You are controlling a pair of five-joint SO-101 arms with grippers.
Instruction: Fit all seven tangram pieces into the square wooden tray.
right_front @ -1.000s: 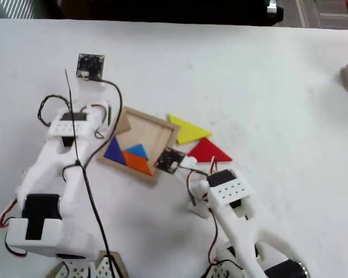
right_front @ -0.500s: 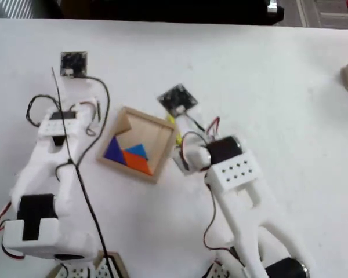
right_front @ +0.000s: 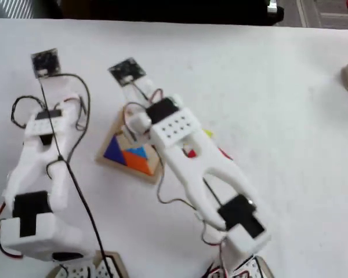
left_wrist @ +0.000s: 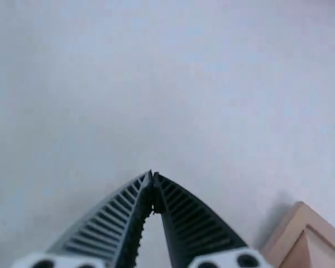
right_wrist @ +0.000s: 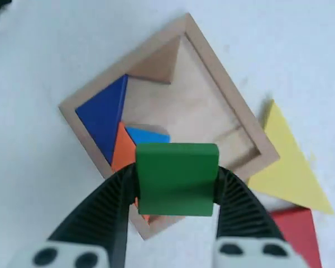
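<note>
Jaws of the left gripper (left_wrist: 152,192) are sitting pressed together, empty, beside the wooden tray (left_wrist: 301,231). The right gripper (right_wrist: 177,180) is clamping the green piece (right_wrist: 177,162) above the tray, over the dark blue triangle (right_wrist: 103,120) and orange parallelogram (right_wrist: 123,153). Likely placing: next, lowering it onto bare wood. The yellow triangle (right_wrist: 285,167) is lying outside.

Robotics lab bench, likely; white table (right_front: 278,75); two white arms (right_front: 188,153) with exposed wiring (right_front: 75,182).
</note>
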